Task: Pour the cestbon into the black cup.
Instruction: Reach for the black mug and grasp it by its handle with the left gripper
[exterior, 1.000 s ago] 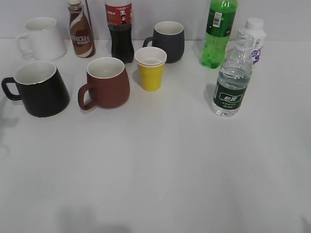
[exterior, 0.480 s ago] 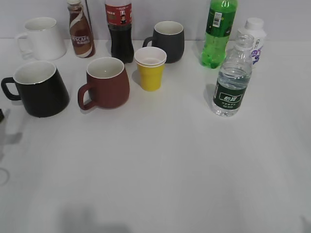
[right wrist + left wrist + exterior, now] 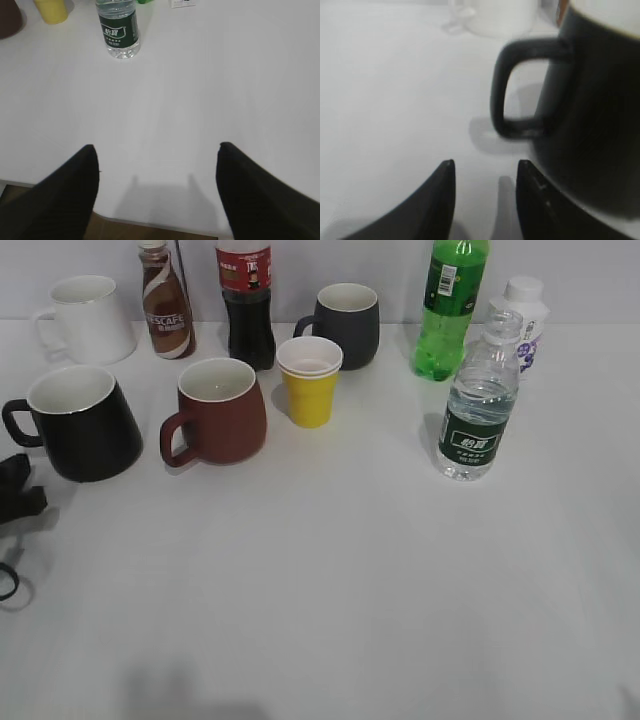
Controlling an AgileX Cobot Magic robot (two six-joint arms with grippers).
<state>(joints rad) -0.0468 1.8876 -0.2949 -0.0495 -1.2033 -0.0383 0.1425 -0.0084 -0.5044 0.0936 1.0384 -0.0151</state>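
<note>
The cestbon (image 3: 479,405) stands upright at the table's (image 3: 330,570) right, uncapped, just in front of a green bottle (image 3: 450,305) and a small white bottle (image 3: 524,315). The black cup (image 3: 80,423) stands far left, handle pointing left, beside a brown mug (image 3: 217,410). The left gripper (image 3: 485,172) hovers by that handle, fingers slightly apart, holding nothing. The right gripper (image 3: 155,155) hangs wide open and empty, well short of the cestbon

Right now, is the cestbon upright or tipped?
Upright. The cestbon stands on its base on the table, neck pointing up, untouched by any gripper.
</note>
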